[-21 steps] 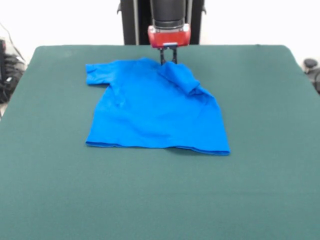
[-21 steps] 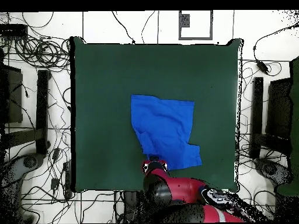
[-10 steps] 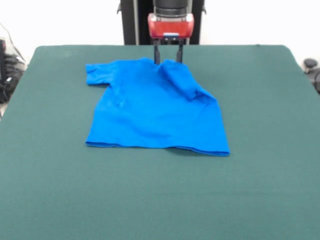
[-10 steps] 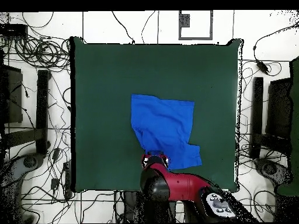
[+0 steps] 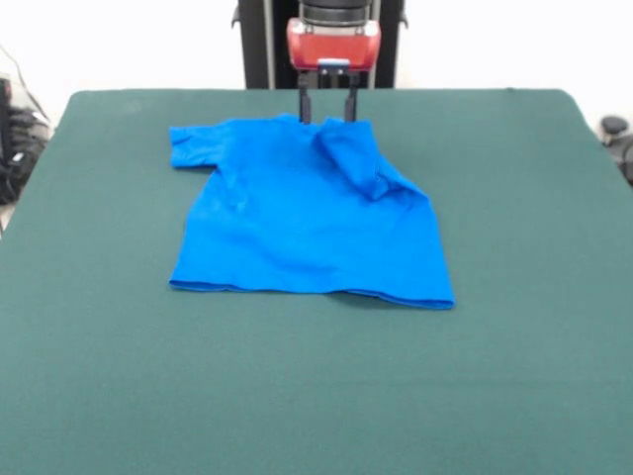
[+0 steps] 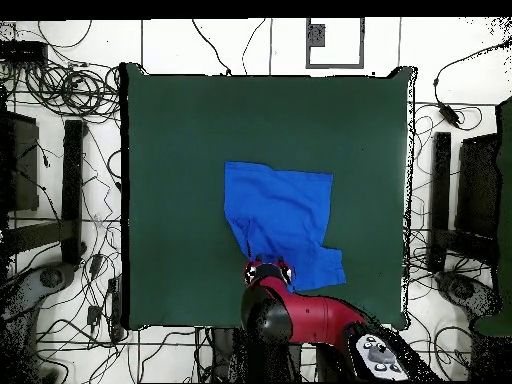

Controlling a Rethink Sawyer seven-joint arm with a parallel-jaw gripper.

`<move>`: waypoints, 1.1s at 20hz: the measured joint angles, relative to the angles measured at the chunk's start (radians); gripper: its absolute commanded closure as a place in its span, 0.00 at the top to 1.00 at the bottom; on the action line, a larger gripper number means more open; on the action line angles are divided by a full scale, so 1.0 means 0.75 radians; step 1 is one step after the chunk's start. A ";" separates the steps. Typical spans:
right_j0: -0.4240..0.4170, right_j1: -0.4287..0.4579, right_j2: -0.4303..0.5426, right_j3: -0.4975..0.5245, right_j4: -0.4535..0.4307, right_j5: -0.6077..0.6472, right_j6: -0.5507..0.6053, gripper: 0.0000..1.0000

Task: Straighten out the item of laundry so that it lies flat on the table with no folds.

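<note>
- Lifting off: gripper [image 5: 327, 106] sits at top centre of the front view, fingers spread apart, holding nothing, tips just above the shirt's collar edge.
- Change: a second ago the fingers were pinched together on the fabric at that edge; half a second ago they had already parted, and now the red head is a touch higher. Reads as a release followed by a retreat.
- T-shirt [image 5: 307, 213] lies centre-left in the front view, on the table [image 5: 534, 376]; in the overhead view it's centre, slightly toward the bottom [image 6: 283, 222]. It hasn't shifted with the release.
- Left sleeve in the front view is spread out flat. Right sleeve is folded inward over the body, making a raised ridge at the shirt's upper right.
- Bottom hem is roughly straight, with a slight lift and shadow under the lower right corner.
- Judgement: not finished. That folded sleeve needs regrasping and pulling outward to the frame's right; thin fabric may drag the whole shirt.
</note>
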 measured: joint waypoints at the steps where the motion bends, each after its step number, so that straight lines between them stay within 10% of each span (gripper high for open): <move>1: 0.000 0.003 0.000 0.000 0.000 0.000 0.000 1.00; 22: -0.020 -0.056 0.001 0.000 0.003 0.050 0.000 1.00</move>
